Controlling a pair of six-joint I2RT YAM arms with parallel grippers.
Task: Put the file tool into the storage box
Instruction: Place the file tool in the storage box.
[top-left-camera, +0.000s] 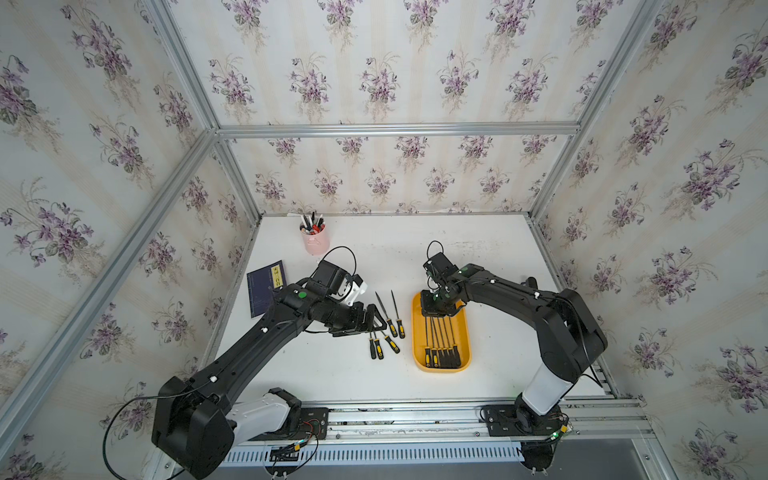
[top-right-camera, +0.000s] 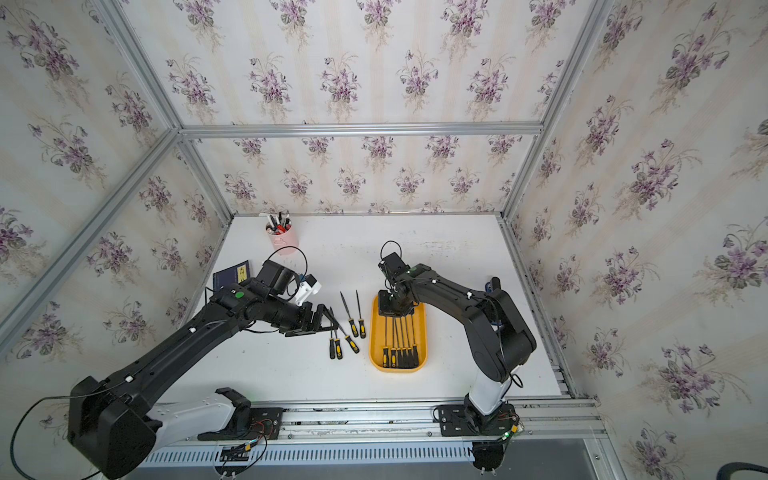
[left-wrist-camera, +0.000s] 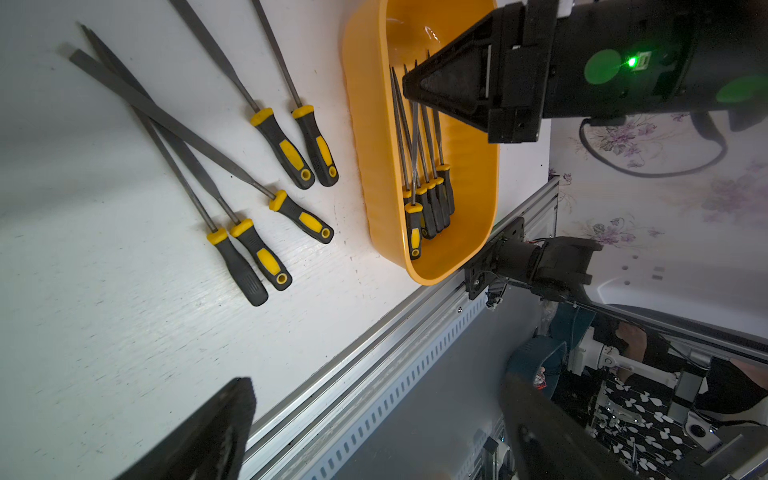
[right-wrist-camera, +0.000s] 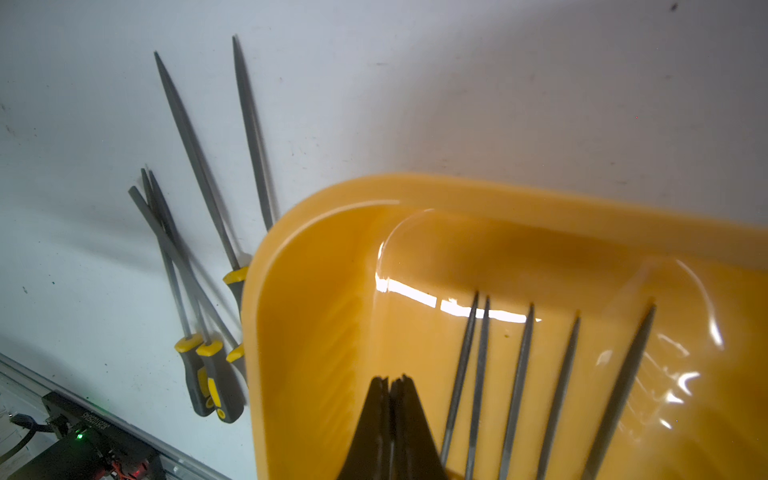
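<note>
Plainly, the job is partway along. Six files (top-left-camera: 440, 332) lie side by side in the storage box (top-left-camera: 462, 328), right of centre in both top views, handles toward the lower edge of the frame; laid parallel like that, they leave room for more alongside. The right gripper (right-wrist-camera: 391, 399) is clenched on the blade of one of them, tips nearly together, and hangs over the upper end of the box above the blade tips; still busy with that file, it seems to have no part in the next pick.

Five more files wait on the white table (top-left-camera: 332, 374), at the centre of the frame. A pair (left-wrist-camera: 291, 151) lies nearest the box, close to its rim but apart from it; left of these, three crossed files (left-wrist-camera: 257, 253) fan out from handles that nearly touch. The left gripper (top-left-camera: 368, 320) hovers over their blades with jaws spread wide and nothing between them, which suggests one of the three is its target. The flat file lies across the other two, so it would likely lift cleanest; a grip lower in the pile could drag the neighbours along.
</note>
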